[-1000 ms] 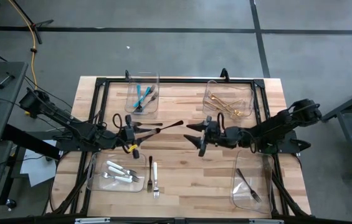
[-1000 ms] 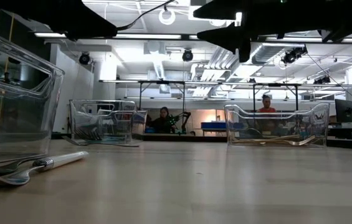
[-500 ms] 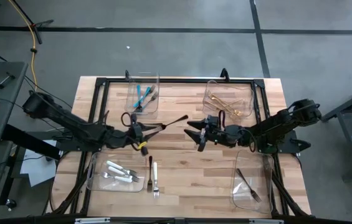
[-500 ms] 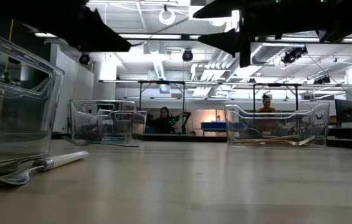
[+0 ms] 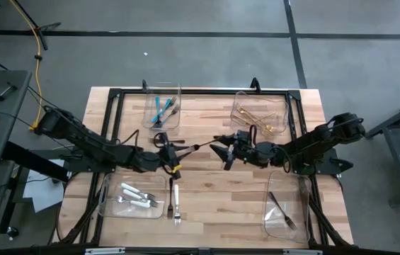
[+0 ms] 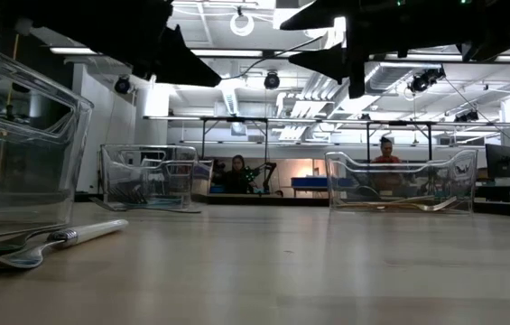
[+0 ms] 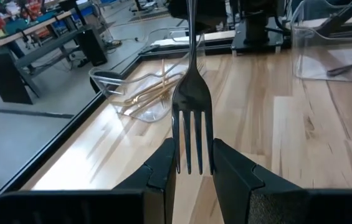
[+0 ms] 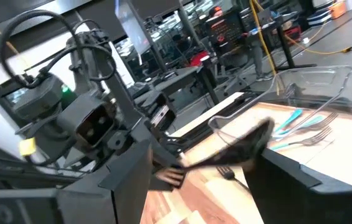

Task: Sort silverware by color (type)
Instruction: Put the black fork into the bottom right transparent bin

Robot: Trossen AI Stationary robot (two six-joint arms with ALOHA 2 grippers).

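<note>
Bench (image 5: 207, 191) centre, both arms meet over it. Left end effector (image 5: 173, 149) reaches in from left side, fingers (image 7: 163, 167) pinching a dark steel fork (image 7: 192, 127) by its tine end; handle points away toward right arm. High view: fork handle spans the gap between the two arms, tip right at right end effector (image 5: 222, 151). Right end effector fingers spread wide, nothing gripped; fork handle lies between/near them, contact cannot tell (right wrist view blurred there).

Silverware locations, high view:
- teal-handled pcs (image 5: 159, 109) in clear bin (image 5: 162, 91), far left of centre.
- gold pcs (image 5: 260, 119) in clear bin (image 5: 279, 99), far right of centre.
- white-handled pcs (image 5: 134, 195) in near-left bin (image 5: 105, 193).
- one dark pc (image 5: 282, 210) in near-right bin (image 5: 270, 223), lying diagonal.
- loose on bench just beside near-left bin: white-handled fork (image 5: 177, 203) and a dark utensil (image 5: 170, 195), side by side, parallel.

Low view: both arms only dark shapes along upper edge; white-handled utensil (image 6: 51, 242) lies flat on bench in foreground beside a bin wall. Two bins stand at far edge. Room behind: two people (image 6: 236, 173) seated at distant benches.

Left wrist view: fork tines point toward cam, held upright between the two dark fingers; gold bin visible beyond.
</note>
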